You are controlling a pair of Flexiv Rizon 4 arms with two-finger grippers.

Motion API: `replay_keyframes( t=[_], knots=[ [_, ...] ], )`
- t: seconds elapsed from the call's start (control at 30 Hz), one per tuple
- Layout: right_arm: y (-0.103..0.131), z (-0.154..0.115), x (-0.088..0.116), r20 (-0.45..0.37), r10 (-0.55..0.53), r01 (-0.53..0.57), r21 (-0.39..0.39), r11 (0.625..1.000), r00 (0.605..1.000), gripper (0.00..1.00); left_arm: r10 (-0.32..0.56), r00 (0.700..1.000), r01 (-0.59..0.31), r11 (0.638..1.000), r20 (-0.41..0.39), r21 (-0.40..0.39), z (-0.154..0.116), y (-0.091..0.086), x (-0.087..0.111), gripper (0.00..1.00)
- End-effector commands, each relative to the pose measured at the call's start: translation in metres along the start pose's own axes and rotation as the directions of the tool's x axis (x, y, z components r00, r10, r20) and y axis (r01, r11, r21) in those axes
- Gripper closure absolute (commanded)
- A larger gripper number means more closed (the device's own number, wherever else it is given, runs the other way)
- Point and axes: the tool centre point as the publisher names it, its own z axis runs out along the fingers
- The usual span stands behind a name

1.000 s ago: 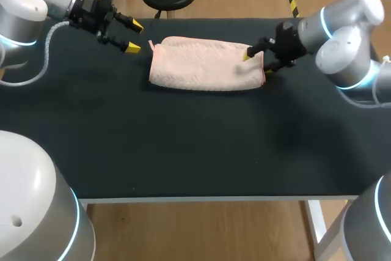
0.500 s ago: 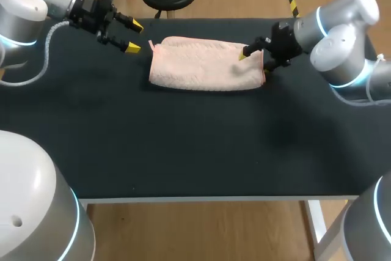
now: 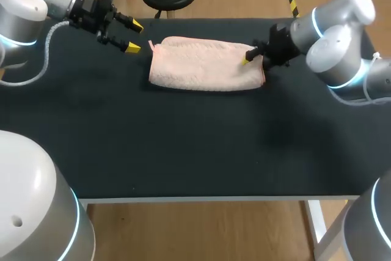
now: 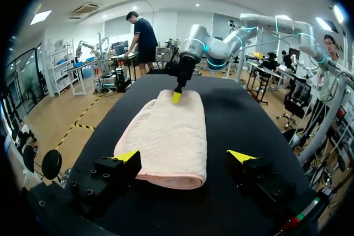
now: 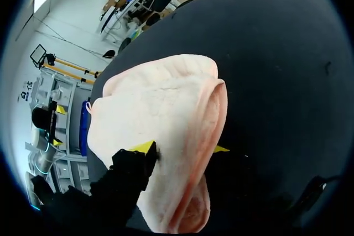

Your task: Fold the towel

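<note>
As the pink towel (image 3: 204, 65) lies lengthwise near the far edge of the surface (image 3: 183, 145), the right fingers (image 3: 246, 60) pinch its right end, while the left fingers (image 3: 132, 47) gape beside its left.

From the head view, I lose one fingertip of my right gripper (image 3: 253, 64) behind the 3 o'clock end of the towel (image 3: 204, 68). In the right wrist view, the gripper's left finger covers part of the towel's left edge.

The left arm (image 3: 27, 1) and right arm (image 3: 336, 35) were rounded and silver-grey, with glowing blue rings at the joints. A pale cable (image 3: 43, 53) hung from the left one. The black left hand (image 3: 134, 36) had screws and yellow tips.
</note>
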Motion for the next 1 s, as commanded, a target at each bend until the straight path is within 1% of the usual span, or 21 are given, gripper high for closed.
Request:
replay_keyframes(
  t=[0.03, 0.17, 0.37, 0.47, 0.53, 0.7, 0.8, 1.0],
  knots=[
    [0.001, -0.001, 0.006, 0.046, -0.002, 0.002, -0.011, 1.0, 0.999, 1.0, 0.002, 1.0, -0.002, 1.0, 0.002, 0.001, 0.0, 0.0, 0.001, 0.0],
    [0.005, -0.005, 0.016, 0.098, -0.023, 0.026, -0.029, 0.999, 0.995, 1.0, 0.002, 1.0, -0.002, 1.0, 0.002, 0.001, 0.0, 0.0, 0.001, 0.0],
    [0.016, -0.009, 0.04, 0.155, -0.05, 0.059, -0.059, 0.996, 0.987, 1.0, 0.002, 1.0, -0.002, 1.0, 0.002, 0.001, 0.0, 0.0, 0.001, 0.0],
    [0.024, -0.007, 0.055, 0.178, -0.064, 0.078, -0.07, 0.994, 0.982, 1.0, 0.002, 1.0, -0.002, 1.0, 0.002, 0.001, 0.0, 0.0, 0.001, 0.0],
    [0.028, -0.004, 0.067, 0.196, -0.075, 0.091, -0.074, 0.993, 0.978, 1.0, 0.002, 1.0, -0.002, 1.0, 0.002, 0.001, 0.0, 0.0, 0.001, 0.0],
    [0.037, 0.007, 0.106, 0.203, -0.124, 0.142, -0.075, 0.987, 0.971, 1.0, 0.002, 1.0, -0.002, 1.0, 0.002, 0.001, 0.0, 0.0, 0.001, 0.0],
    [0.04, 0.018, 0.135, 0.194, -0.158, 0.176, -0.077, 0.981, 0.968, 1.0, 0.002, 1.0, -0.002, 1.0, 0.002, 0.001, 0.0, 0.0, 0.001, 0.0],
    [0.034, 0.045, 0.178, 0.185, -0.205, 0.222, -0.075, 0.972, 0.961, 1.0, 0.002, 1.0, -0.002, 1.0, 0.002, 0.001, 0.0, 0.0, 0.001, 0.0]
  ],
)
